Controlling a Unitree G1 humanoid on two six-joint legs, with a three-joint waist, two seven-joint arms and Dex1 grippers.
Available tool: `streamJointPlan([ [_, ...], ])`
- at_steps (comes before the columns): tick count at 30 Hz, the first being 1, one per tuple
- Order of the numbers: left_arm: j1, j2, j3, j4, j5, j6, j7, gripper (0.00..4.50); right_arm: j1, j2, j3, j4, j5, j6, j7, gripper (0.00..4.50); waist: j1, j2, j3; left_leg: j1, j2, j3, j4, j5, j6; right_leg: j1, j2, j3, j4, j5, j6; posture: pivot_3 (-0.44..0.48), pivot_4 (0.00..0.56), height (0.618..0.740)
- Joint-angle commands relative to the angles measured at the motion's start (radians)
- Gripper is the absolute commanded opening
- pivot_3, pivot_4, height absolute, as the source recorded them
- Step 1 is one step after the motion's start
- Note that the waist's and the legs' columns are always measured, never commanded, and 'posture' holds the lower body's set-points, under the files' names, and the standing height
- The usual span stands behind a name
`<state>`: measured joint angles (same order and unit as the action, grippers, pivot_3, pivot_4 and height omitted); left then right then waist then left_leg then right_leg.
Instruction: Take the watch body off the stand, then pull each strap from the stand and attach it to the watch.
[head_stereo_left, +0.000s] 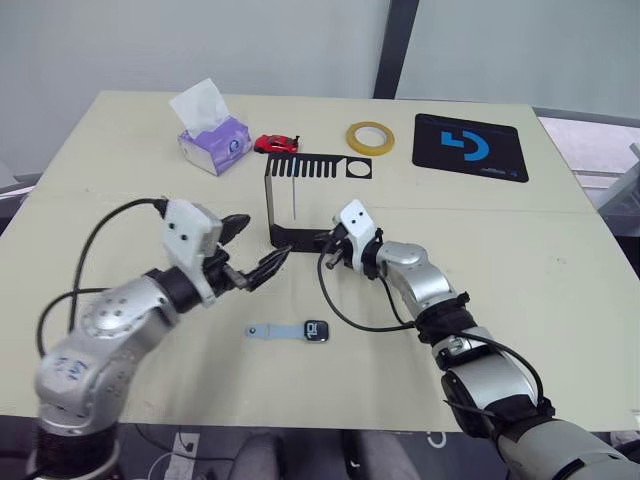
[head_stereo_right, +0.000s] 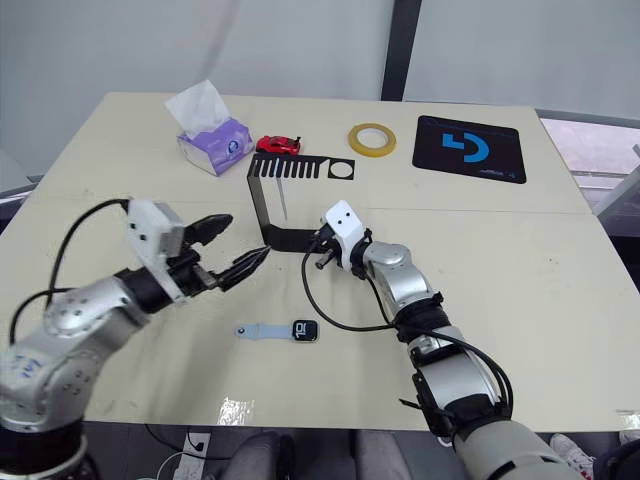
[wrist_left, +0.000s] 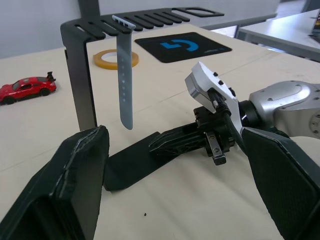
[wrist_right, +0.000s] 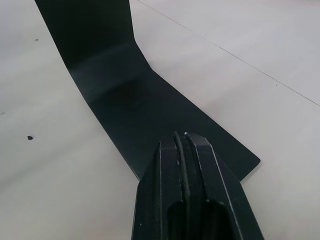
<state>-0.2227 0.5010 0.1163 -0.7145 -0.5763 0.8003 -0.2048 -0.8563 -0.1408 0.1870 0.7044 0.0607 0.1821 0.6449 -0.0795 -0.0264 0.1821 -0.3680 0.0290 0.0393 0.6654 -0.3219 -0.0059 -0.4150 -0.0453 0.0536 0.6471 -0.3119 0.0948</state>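
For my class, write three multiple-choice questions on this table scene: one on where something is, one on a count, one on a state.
1. Where is the watch body?
A. On the stand
B. Flat on the table
C. On the mouse pad

2. How many straps hang from the stand?
A. One
B. Two
C. None

3. How is the left gripper?
A. Open
B. Shut on a strap
C. Shut on the tape

Answers: 1 B, it lies on the table with one strap joined. 2 A, a single hanging strap shows. 3 A, its fingers stand apart, empty.
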Motion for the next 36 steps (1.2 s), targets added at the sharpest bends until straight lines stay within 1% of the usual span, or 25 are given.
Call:
streamJointPlan([
  [1, -0.009, -0.044, -0.061, -0.076, 0.092, 0.000, 0.111, 4.50, 0.047, -0.007, 0.011, 0.014, -0.025, 0.057, 0.002, 0.02, 0.001, 0.000, 0.000, 0.000, 0.000, 0.000, 0.000, 0.000, 0.000, 0.000, 0.000, 0.000, 0.000, 0.000, 0.000, 0.000, 0.150, 0.738],
  [4, -0.031, -0.098, -0.156, -0.072, 0.163, 0.007, 0.169, 4.50, 0.060, -0.008, 0.016, -0.011, -0.027, 0.074, 0.004, 0.02, 0.004, 0.000, 0.000, 0.001, 0.000, 0.000, 0.000, 0.000, 0.000, 0.001, 0.001, 0.000, -0.001, 0.000, 0.000, 0.000, 0.150, 0.738],
  [6, -0.045, -0.132, -0.198, -0.051, 0.211, 0.002, 0.204, 4.50, 0.065, -0.010, 0.020, -0.024, -0.030, 0.083, 0.007, 0.02, 0.005, 0.000, 0.000, 0.001, 0.000, 0.000, 0.000, 0.000, 0.000, 0.002, 0.001, 0.000, -0.001, 0.000, 0.000, 0.000, 0.150, 0.738],
  [9, -0.080, -0.203, -0.241, 0.023, 0.285, -0.030, 0.253, 4.50, 0.066, -0.015, 0.025, -0.032, -0.035, 0.094, 0.011, 0.02, 0.011, 0.000, 0.000, 0.001, 0.000, 0.000, 0.000, 0.000, 0.000, 0.002, 0.001, 0.000, -0.002, 0.000, 0.000, 0.000, 0.150, 0.738],
  [10, -0.091, -0.222, -0.253, 0.045, 0.305, -0.041, 0.259, 4.07, 0.065, -0.016, 0.025, -0.032, -0.035, 0.096, 0.012, 0.00, 0.010, 0.000, 0.000, 0.001, 0.000, 0.000, 0.000, 0.000, 0.000, 0.002, 0.001, 0.000, -0.003, 0.000, 0.000, 0.000, 0.150, 0.738],
  [11, -0.101, -0.239, -0.261, 0.063, 0.321, -0.049, 0.264, 3.92, 0.064, -0.017, 0.026, -0.035, -0.036, 0.099, 0.013, 0.00, 0.010, 0.000, 0.000, 0.002, 0.000, 0.000, 0.000, 0.000, 0.000, 0.002, 0.001, 0.000, -0.003, 0.000, 0.000, 0.000, 0.150, 0.738],
  [12, -0.111, -0.254, -0.266, 0.078, 0.335, -0.053, 0.269, 3.70, 0.064, -0.018, 0.027, -0.037, -0.036, 0.101, 0.014, 0.00, 0.011, 0.000, 0.000, 0.002, 0.000, 0.000, 0.000, 0.000, 0.000, 0.002, 0.001, 0.000, -0.003, 0.000, 0.000, 0.000, 0.150, 0.738],
  [16, -0.141, -0.306, -0.280, 0.142, 0.399, -0.083, 0.292, 3.70, 0.064, -0.021, 0.028, -0.042, -0.038, 0.108, 0.018, 0.00, 0.015, 0.000, 0.000, 0.002, 0.000, 0.001, 0.000, 0.000, 0.000, 0.002, 0.001, 0.000, -0.003, 0.000, 0.000, 0.000, 0.150, 0.738],
  [22, -0.181, -0.349, -0.294, 0.231, 0.485, -0.154, 0.298, 3.70, 0.062, -0.016, 0.030, -0.036, -0.043, 0.107, 0.018, 0.00, 0.020, 0.000, 0.000, 0.002, 0.000, 0.001, 0.000, 0.000, 0.000, 0.002, 0.001, 0.000, -0.004, 0.000, 0.000, 0.000, 0.150, 0.738],
  [30, -0.216, -0.417, -0.283, 0.318, 0.533, -0.204, 0.299, 3.70, 0.060, -0.014, 0.029, -0.034, -0.047, 0.103, 0.017, 0.00, 0.021, 0.000, 0.000, 0.003, 0.000, 0.001, 0.000, 0.000, 0.000, 0.002, 0.001, 0.001, -0.004, 0.000, 0.000, 0.000, 0.150, 0.738],
  [36, -0.245, -0.450, -0.277, 0.369, 0.563, -0.230, 0.306, 3.70, 0.059, -0.014, 0.028, -0.031, -0.050, 0.100, 0.014, 0.00, 0.022, 0.000, 0.000, 0.003, 0.000, 0.001, 0.000, 0.000, 0.000, 0.002, 0.001, 0.001, -0.004, 0.000, 0.000, 0.000, 0.150, 0.738],
])
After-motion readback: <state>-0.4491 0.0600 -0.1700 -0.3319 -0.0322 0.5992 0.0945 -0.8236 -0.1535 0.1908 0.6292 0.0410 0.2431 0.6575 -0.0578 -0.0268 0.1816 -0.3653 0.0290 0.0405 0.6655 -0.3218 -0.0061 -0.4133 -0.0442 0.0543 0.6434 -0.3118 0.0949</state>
